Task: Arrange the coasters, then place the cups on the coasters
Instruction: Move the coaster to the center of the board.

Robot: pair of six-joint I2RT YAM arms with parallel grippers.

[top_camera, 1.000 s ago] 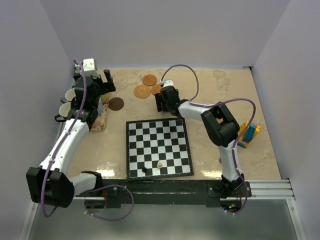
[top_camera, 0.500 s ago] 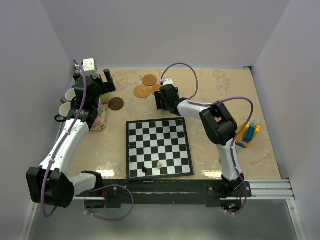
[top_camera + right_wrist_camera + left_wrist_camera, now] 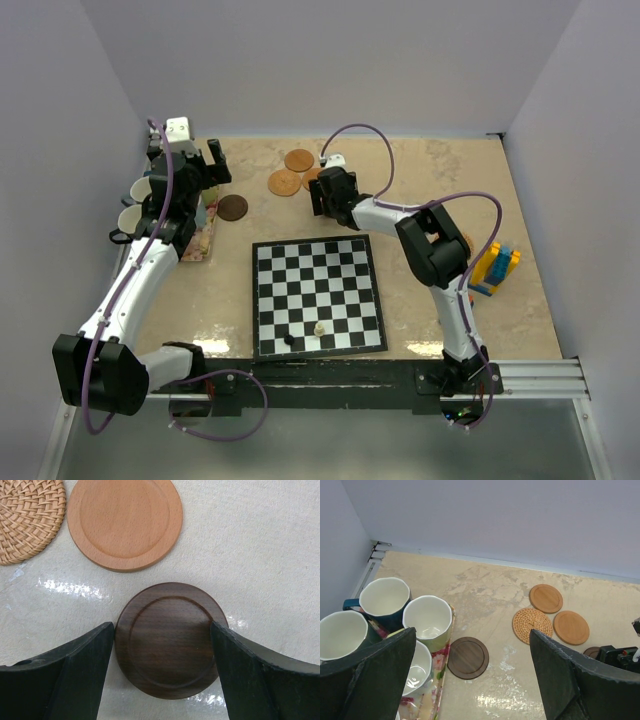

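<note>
My right gripper (image 3: 163, 627) is low over the table with its fingers against both sides of a dark brown coaster (image 3: 171, 640) that lies flat. Just beyond it lie a light wooden coaster (image 3: 125, 525) and a woven coaster (image 3: 27, 520). In the top view this gripper (image 3: 325, 203) is by the coaster group (image 3: 284, 182). My left gripper (image 3: 472, 631) hangs wide open and empty above another dark coaster (image 3: 468, 657). Several cups stand at the far left, among them a dark blue cup (image 3: 385, 597) and a pale green cup (image 3: 427, 617).
A floral cloth mat (image 3: 440, 665) lies under the cups by the left wall. A chessboard (image 3: 318, 295) with two small pieces (image 3: 289, 338) takes up the table's middle. Coloured toy blocks (image 3: 495, 268) sit at the right. Walls close in three sides.
The right gripper has edged slightly left and away from the arm bases, and its elbow has swung left. The left arm has not moved.
</note>
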